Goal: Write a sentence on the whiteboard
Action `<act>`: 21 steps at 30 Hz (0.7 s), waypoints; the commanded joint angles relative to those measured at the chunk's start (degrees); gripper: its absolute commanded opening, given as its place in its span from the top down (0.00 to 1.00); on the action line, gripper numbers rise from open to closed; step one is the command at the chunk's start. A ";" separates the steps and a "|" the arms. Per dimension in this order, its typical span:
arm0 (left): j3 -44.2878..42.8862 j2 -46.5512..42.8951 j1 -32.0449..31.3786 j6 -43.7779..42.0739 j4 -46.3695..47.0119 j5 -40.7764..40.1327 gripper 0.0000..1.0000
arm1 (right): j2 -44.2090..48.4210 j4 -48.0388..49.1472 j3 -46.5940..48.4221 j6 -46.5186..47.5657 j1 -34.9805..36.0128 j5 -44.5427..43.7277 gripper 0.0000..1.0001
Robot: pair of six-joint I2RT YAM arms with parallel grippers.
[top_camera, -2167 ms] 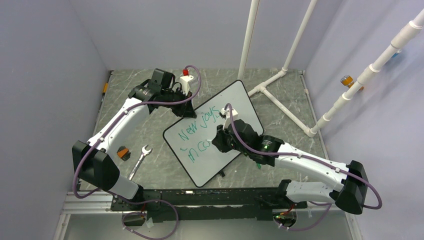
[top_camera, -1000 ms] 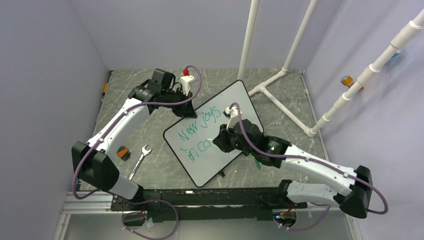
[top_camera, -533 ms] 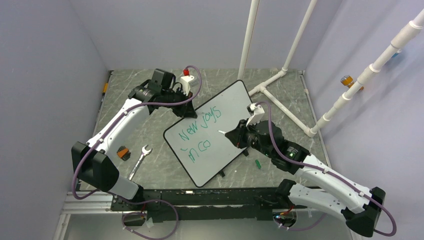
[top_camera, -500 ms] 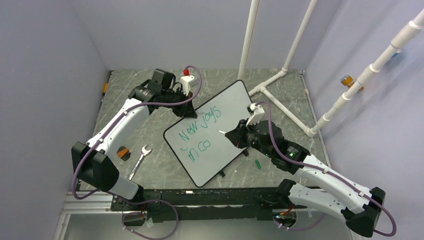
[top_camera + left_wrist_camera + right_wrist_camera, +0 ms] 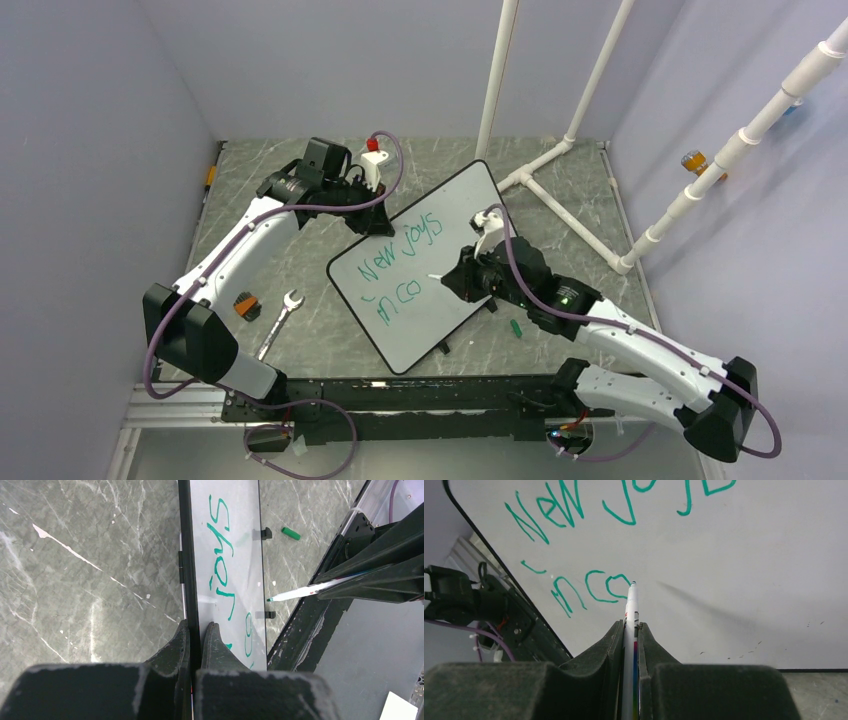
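The whiteboard [image 5: 455, 215] lies tilted on the table, also in the left wrist view [image 5: 240, 555] and right wrist view [image 5: 734, 545]. The sentence [image 5: 395, 262] in green reads "New joys" with "inco" below it [image 5: 589, 587]. My left gripper [image 5: 378, 222] is shut on the whiteboard's far-left rim [image 5: 189, 580]. My right gripper [image 5: 462, 280] is shut on a white marker [image 5: 630, 630]. Its green tip [image 5: 632, 583] is held off the board, just right of the "o", also seen in the left wrist view [image 5: 300, 592].
A wrench [image 5: 280, 318] and an orange-black object [image 5: 245, 306] lie left of the board. A green marker cap [image 5: 516, 327] lies on the table to its right, also in the left wrist view [image 5: 290, 533]. White PVC pipes [image 5: 560, 150] stand at the back right.
My right arm swung right and lifted the marker off the board, then came back left. The marker tip is now just right of "inco". The left gripper and board have not moved.
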State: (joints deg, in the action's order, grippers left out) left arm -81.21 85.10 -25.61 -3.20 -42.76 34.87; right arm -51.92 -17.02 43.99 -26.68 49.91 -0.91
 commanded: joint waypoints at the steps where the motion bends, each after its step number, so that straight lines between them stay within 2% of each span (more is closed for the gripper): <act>1: 1.38 -0.52 -1.81 -7.87 -0.05 -5.12 1.00 | -2.15 2.37 2.05 2.15 -0.15 2.12 1.00; 21: 1.48 -0.55 -2.07 -7.86 -0.01 -4.81 1.00 | -7.14 5.15 3.41 2.17 -0.27 -1.17 1.00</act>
State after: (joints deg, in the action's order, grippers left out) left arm -81.21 84.95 -25.82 -3.20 -42.65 34.87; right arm -59.11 -14.52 44.97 -25.47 49.91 -0.01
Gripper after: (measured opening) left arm 0.034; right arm 0.150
